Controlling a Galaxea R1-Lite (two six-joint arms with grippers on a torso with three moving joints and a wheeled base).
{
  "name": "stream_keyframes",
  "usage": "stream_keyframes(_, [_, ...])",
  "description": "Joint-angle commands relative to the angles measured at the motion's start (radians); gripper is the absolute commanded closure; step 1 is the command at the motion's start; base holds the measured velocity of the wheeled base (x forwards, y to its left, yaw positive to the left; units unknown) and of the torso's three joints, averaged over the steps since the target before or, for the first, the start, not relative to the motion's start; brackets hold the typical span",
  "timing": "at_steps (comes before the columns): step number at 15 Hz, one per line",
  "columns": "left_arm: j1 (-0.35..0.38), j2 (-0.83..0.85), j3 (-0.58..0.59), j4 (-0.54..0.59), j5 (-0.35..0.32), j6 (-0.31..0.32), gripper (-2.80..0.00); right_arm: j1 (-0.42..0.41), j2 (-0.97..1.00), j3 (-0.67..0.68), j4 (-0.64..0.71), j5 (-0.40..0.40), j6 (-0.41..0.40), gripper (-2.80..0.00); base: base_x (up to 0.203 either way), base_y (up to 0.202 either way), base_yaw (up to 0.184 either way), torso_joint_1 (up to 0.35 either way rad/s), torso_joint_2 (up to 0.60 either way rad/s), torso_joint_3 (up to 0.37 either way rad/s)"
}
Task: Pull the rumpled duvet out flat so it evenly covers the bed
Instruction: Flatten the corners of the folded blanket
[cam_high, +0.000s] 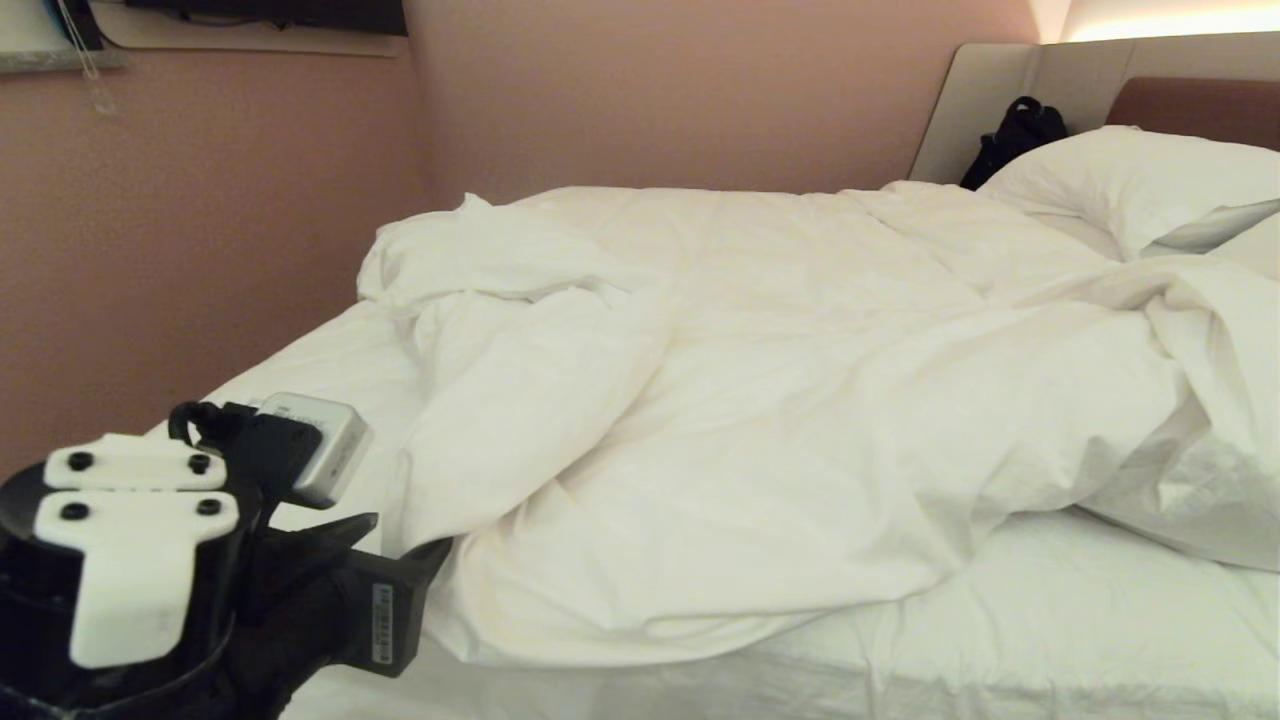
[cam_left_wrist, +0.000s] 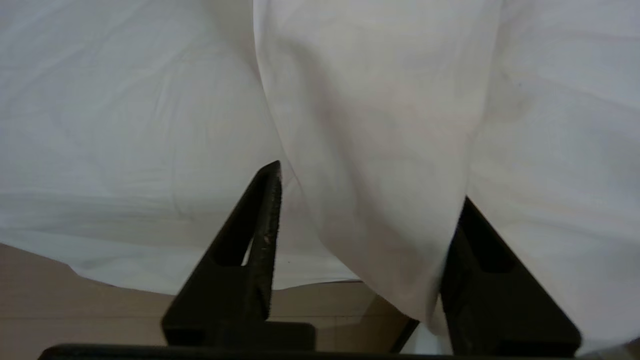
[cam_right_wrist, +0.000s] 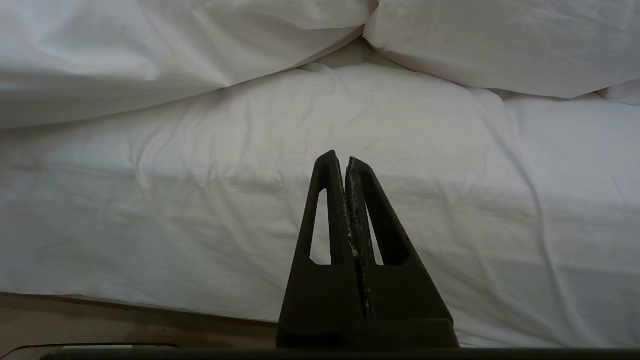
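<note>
The duvet (cam_high: 760, 420) lies in a rumpled heap across the middle of the bed (cam_high: 1050, 640), bunched into thick folds. Its near edge stops short of the foot of the mattress, leaving a strip of taut sheet (cam_high: 1080, 610) bare in front of it, and another strip of sheet shows on the left side by the pink wall (cam_high: 200, 250). At the upper right, a pillow (cam_high: 1130, 180) rests against the padded headboard (cam_high: 1000, 90), with a dark bag (cam_high: 1015, 135) standing beside it.

The left tool (cam_high: 400, 555) sits at the lower left of the head view, right at the duvet's near left corner, its dark fingers pointing toward the cloth. In the left wrist view the left tool (cam_left_wrist: 367, 210) stands with its jaws apart (a fair gap, not pinched), and a hanging fold of the duvet (cam_left_wrist: 380, 150) drops down between the 2 fingers (cam_left_wrist: 260, 235). The fold lies against the right finger and clear of the left 1, so the cloth is not clamped. Below the cloth, the beige floor (cam_left_wrist: 75, 310) shows.

The right tool (cam_right_wrist: 345, 165) shows only in the right wrist view, with its 2 fingers pressed together and nothing between them. It hovers beside the mattress edge, facing the sheet (cam_right_wrist: 300, 200) with puffy folds of the duvet (cam_right_wrist: 150, 45) lying beyond.
</note>
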Motion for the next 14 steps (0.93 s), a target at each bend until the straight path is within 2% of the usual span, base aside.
stream_keyframes(1, [0.002, 0.032, -0.016, -0.005, 0.003, -0.044, -2.80, 0.000, 0.000, 0.000, 0.000, 0.002, -0.001, 0.00, 0.000, 0.000, 0.000, 0.000, 0.00, 0.000])
stream_keyframes(3, [0.002, 0.019, -0.043, -0.011, 0.003, -0.053, -2.80, 0.000, 0.000, 0.000, 0.000, 0.001, -0.001, 0.00, 0.000, 0.000, 0.000, 0.000, 0.00, 0.000])
stream_keyframes(7, [0.009, -0.061, -0.195, 0.013, 0.004, -0.069, -2.80, 0.000, 0.000, 0.000, 0.000, 0.001, -0.001, 0.00, 0.000, 0.000, 0.000, 0.000, 0.00, 0.000])
stream_keyframes(10, [0.027, -0.098, -0.290, 0.142, 0.002, -0.078, -2.80, 0.000, 0.000, 0.000, 0.000, 0.001, -0.001, 0.00, 0.000, 0.000, 0.000, 0.000, 0.00, 0.000])
stream_keyframes(14, [0.061, -0.076, -0.514, 0.382, -0.005, -0.159, -2.80, 0.000, 0.000, 0.000, 0.000, 0.001, -0.001, 0.00, 0.000, 0.000, 0.000, 0.000, 0.00, 0.000])
